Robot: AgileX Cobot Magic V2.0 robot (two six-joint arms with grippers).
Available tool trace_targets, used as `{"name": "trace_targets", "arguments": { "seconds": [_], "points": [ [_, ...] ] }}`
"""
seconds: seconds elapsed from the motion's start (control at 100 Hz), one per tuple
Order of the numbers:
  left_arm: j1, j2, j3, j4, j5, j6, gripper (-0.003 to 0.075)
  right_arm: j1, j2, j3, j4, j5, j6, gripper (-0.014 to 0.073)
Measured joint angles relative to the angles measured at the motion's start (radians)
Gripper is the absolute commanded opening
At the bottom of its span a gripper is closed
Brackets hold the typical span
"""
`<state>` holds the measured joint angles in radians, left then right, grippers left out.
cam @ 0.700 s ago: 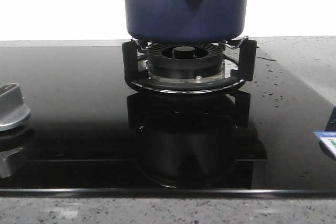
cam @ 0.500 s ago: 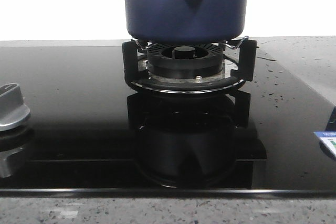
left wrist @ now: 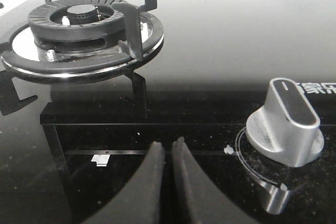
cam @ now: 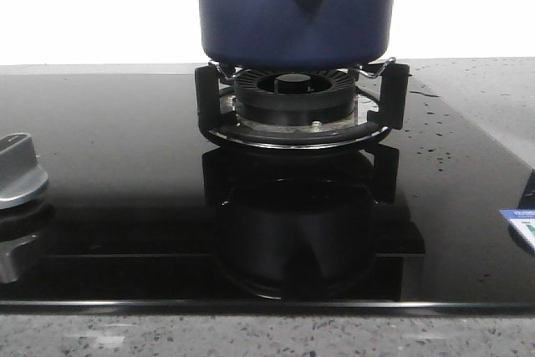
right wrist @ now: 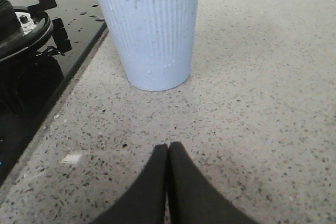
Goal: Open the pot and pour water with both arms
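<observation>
Pot first: your two sets of jaws are nowhere near it, so start from them. The left gripper point(left wrist: 167, 153) has its jaws pressed together with nothing between them, hanging low over the black glass stovetop point(left wrist: 220, 51), with a silver knob point(left wrist: 286, 121) just beside it and an uncovered burner point(left wrist: 79, 22) farther off. The right gripper point(right wrist: 168, 153) is likewise pinched closed on nothing, low over the speckled table point(right wrist: 252, 93), pointed at a pale blue ribbed cup point(right wrist: 149, 30) that stands near the stovetop's edge. Move outward and you find the pot point(cam: 292, 6) in the front view, dark blue, sitting on the metal supports of another burner point(cam: 292, 98), its upper part cut off by the frame so you cannot see a lid or whether it is on. Neither arm shows in that view. Compared with the front pictures from moments ago, nothing has shifted: the pot, the burner, the knob at the left edge and the small label at the right edge all sit where they were. For you that means the task looks unstarted, judging from what is here; the lid would need lifting by one arm and the cup picking up by the other, and both jaws must spread before either grasp.
</observation>
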<state>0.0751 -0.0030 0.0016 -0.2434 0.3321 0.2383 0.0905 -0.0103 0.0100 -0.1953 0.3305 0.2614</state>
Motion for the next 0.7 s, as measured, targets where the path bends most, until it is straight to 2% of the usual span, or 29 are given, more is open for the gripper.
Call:
{"name": "trace_targets", "arguments": {
  "seconds": [0.3, 0.45, 0.56, 0.7],
  "points": [
    [0.000, 0.000, 0.000, 0.003, 0.000, 0.000, -0.0020, 0.000, 0.000, 0.000, 0.000, -0.008, 0.000, -0.0064],
    [0.000, 0.000, 0.000, 0.043, -0.026, 0.000, -0.0020, 0.000, 0.000, 0.000, 0.033, -0.129, 0.000, -0.0064],
    [0.000, 0.000, 0.000, 0.002, -0.116, 0.000, -0.0020, 0.000, 0.000, 0.000, 0.059, -0.258, 0.000, -0.0064],
    [0.000, 0.000, 0.000, -0.144, -0.268, 0.000, -0.0020, 0.000, 0.000, 0.000, 0.103, -0.352, 0.000, -0.0064]
  ]
}}
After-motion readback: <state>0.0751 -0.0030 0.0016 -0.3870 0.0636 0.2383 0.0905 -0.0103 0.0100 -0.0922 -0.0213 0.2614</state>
